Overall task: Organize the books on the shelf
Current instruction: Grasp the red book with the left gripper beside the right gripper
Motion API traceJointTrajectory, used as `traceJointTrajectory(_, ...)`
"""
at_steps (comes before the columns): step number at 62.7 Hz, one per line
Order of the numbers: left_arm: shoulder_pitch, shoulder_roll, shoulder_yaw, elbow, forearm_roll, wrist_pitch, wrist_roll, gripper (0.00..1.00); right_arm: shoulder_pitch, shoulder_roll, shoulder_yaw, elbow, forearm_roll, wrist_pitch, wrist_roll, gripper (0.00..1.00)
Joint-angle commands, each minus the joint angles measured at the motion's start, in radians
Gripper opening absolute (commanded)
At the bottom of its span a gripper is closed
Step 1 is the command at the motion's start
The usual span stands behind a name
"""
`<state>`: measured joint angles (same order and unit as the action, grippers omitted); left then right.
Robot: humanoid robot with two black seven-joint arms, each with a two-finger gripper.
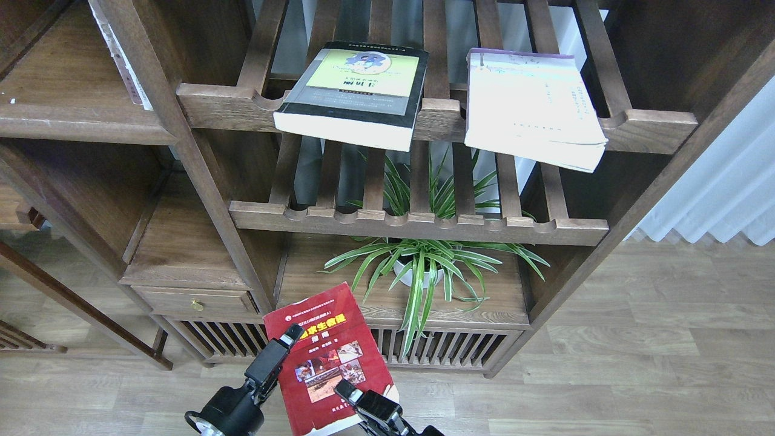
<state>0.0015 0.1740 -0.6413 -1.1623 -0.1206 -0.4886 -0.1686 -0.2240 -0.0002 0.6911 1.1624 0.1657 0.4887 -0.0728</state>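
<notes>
Two books on upper slatted rack: black-green (354,91) left, white (533,106) right. Red book (324,357) pinched by right gripper (351,393) at lower edge. Left gripper (284,340) against its left edge, finger spread unclear.

Spider plant (424,266) amid the bottom shelf (315,284)

Red book (327,357), yellow title; striped green plant (424,266)

My right hand (348,390) covers the red book's (324,357) lower right corner, the bottom edge cuts off the book's bottom and both my arms, and my left hand's (290,335) fingers are too dark to separate.
</notes>
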Motion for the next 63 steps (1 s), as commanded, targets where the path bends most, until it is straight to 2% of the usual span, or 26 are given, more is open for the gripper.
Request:
traceJointTrajectory(1,0.005,-0.001,0.022,-0.005,-0.001,0.000,0.000,0.48,0.000,0.000,0.004,0.000,0.000,0.000,-0.001,0.07)
traceJointTrajectory(4,0.006,-0.001,0.028,-0.005,-0.001,0.000,0.000,0.43,-0.001,0.000,0.004,0.000,0.000,0.000,-0.001,0.07)
traceJointTrajectory(18,0.005,0.002,0.038,-0.013,-0.001,0.000,0.000,0.31,-0.001,0.000,0.007,-0.001,0.003,0.000,-0.001,0.07)
traceJointTrajectory(23,0.005,0.007,0.038,-0.013,-0.001,0.000,0.000,0.21,-0.001,0.000,0.007,-0.009,0.003,0.000,-0.001,0.08)
traceJointTrajectory(24,0.003,0.009,0.038,-0.013,-0.001,0.000,0.000,0.13,-0.001,0.000,0.010,-0.015,0.003,0.000,-0.001,0.08)
traceJointTrajectory(27,0.003,0.012,0.037,-0.013,-0.001,0.000,0.000,0.09,-0.001,0.000,0.011,-0.020,0.003,0.000,-0.001,0.08)
traceJointTrajectory(63,0.009,0.070,0.038,-0.043,0.002,0.000,0.015,0.06,0.026,0.000,0.031,-0.067,0.012,0.000,0.002,0.09)
